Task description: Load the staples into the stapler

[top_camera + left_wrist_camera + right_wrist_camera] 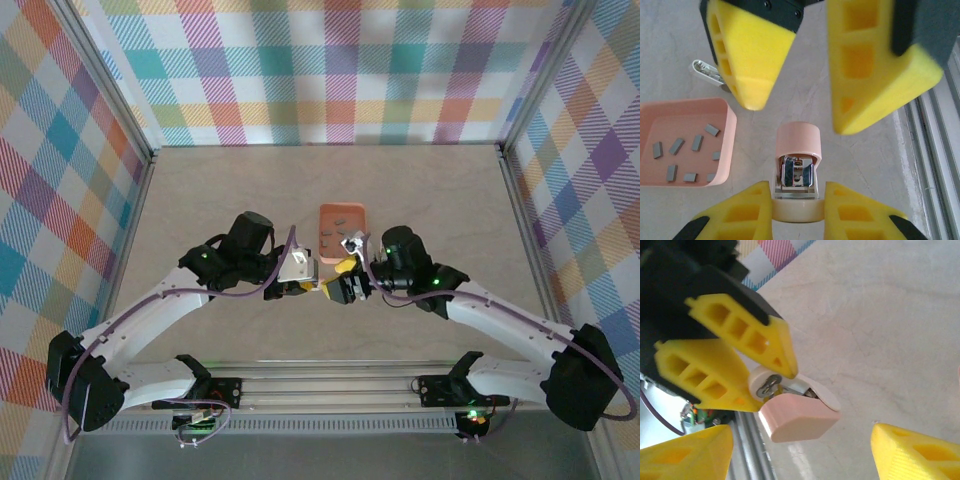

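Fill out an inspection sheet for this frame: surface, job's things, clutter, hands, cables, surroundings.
Surface: pale mottled table.
Job's things: stapler hinged open, pink top raised, metal channel showing; staples lying loose in the orange tray.
Clutter: small shiny metal piece on the table beyond the tray; cannot tell what it is.
Hands: left hand shut on the stapler's cream base; right hand open, facing the stapler without touching it.
Cables: purple cable running along each arm, away from the stapler.
Surroundings: plaid walls on three sides; metal rail at the near edge.
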